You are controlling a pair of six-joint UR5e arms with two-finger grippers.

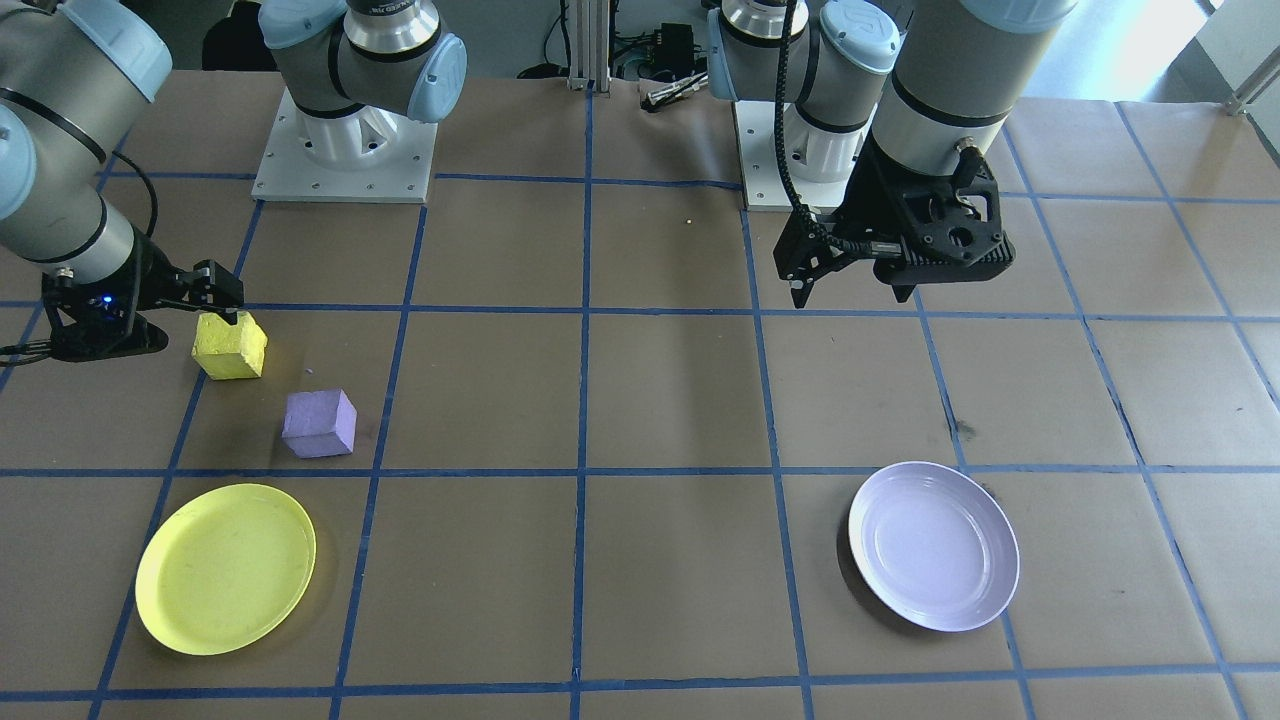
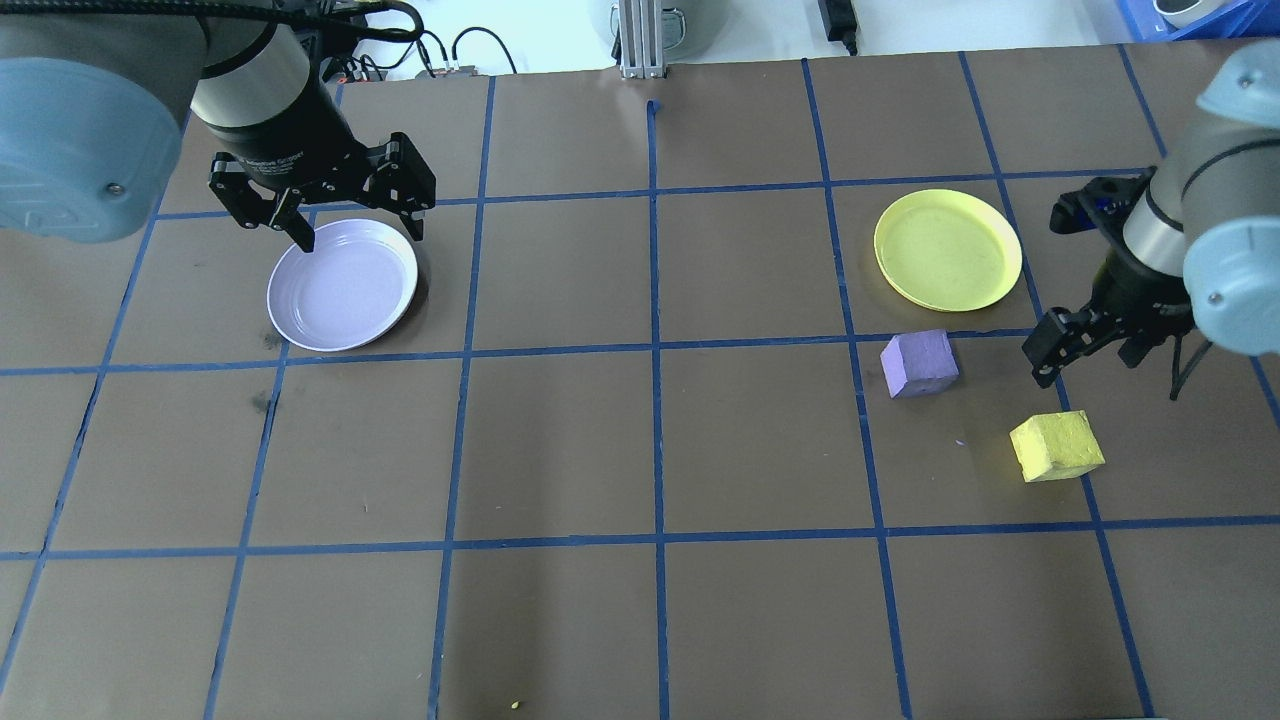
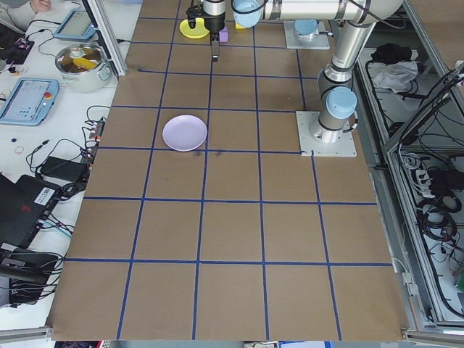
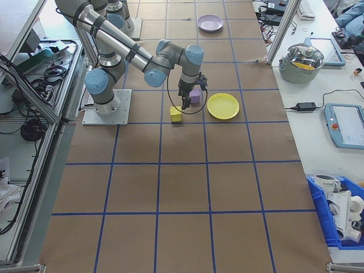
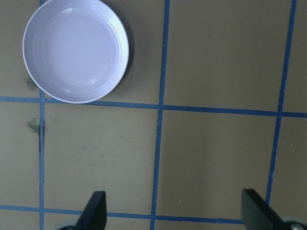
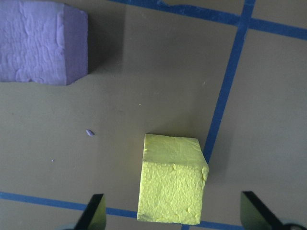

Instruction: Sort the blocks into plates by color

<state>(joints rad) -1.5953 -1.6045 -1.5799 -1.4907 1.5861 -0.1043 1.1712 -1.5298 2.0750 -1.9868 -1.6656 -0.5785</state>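
Both jaws sat wide and empty, right gripper [image 6: 170, 213] hanging over the yellow block [image 6: 171, 186] on the desk [image 6: 144, 120].

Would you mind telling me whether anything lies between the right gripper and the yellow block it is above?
Nothing visible does. The right gripper is open above the yellow block, with only bare table around it. The purple block sits off to the side, apart from it.

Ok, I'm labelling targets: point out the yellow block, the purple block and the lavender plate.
yellow block [image 2: 1056, 446], overhead exterior view, top face.
purple block [image 2: 918, 362], overhead exterior view, top face.
lavender plate [image 2: 342, 286], overhead exterior view, bare centre.
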